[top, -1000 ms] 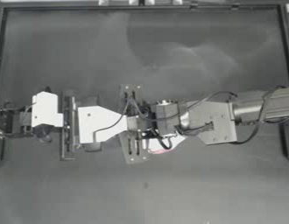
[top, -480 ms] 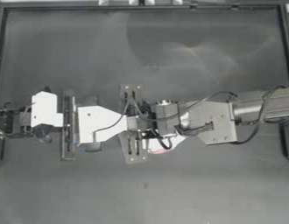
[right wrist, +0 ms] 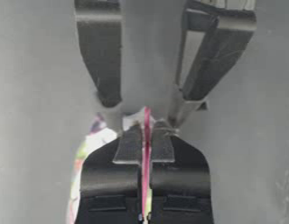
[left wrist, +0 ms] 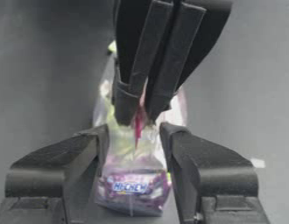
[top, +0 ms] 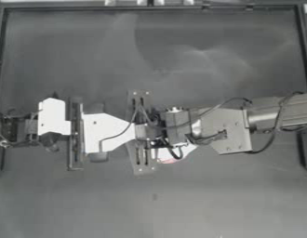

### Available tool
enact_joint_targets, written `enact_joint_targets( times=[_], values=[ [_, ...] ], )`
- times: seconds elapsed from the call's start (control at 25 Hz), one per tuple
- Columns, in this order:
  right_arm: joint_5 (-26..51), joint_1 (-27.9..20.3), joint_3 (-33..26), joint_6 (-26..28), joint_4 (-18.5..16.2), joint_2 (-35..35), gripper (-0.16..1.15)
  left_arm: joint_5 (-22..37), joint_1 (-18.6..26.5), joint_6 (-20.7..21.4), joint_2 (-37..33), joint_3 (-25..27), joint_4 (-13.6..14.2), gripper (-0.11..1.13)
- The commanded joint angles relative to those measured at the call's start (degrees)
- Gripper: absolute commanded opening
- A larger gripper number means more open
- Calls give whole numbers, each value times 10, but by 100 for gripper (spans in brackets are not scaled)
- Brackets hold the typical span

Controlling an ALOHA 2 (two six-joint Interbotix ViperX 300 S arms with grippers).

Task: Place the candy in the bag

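The bag point(top: 170, 155) hangs between both grippers just left of the table's middle. It is clear plastic with a pink-red strip, and a purple sweet wrapper shows through it point(left wrist: 132, 186). My right gripper point(right wrist: 146, 129) is shut on the pink strip at the bag's mouth and reaches in from the right point(top: 163, 142). My left gripper point(left wrist: 135, 131) is open and holds nothing, tip to tip with the right one point(top: 150, 139). I can pick out the candy in the left wrist view.
The dark table point(top: 150, 56) stretches bare behind and in front of the arms. Its raised rim runs along the far edge and both sides. Both arms span the middle band from left to right.
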Motion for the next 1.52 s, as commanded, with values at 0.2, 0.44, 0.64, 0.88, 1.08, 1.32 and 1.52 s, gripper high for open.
enact_joint_targets(
  times=[0.2, 0.44, 0.64, 0.88, 1.08, 1.32, 1.52],
  values=[
    [-4, 1, -5, 1, -2, -28, 4, 0, 2, 0, -8, -11, -1, 68],
    [-4, 1, -4, 1, -2, -28, 4, 1, 1, 1, -7, -11, -1, 53],
    [-4, 1, -4, 0, -3, -28, 4, 3, 1, 2, -7, -11, -1, 46],
    [-4, 0, -4, 1, -3, -28, 4, 3, 1, 4, -9, -10, 0, 21],
    [-4, 1, -4, 1, -2, -28, 4, 6, 1, 5, -10, -10, 9, 3],
    [-2, 1, 1, 1, -2, -28, 4, 7, 1, 6, -11, -11, 10, 4],
    [0, 1, 8, 1, -2, -29, 4, 7, 1, 7, -14, -10, 10, 4]
  ],
)
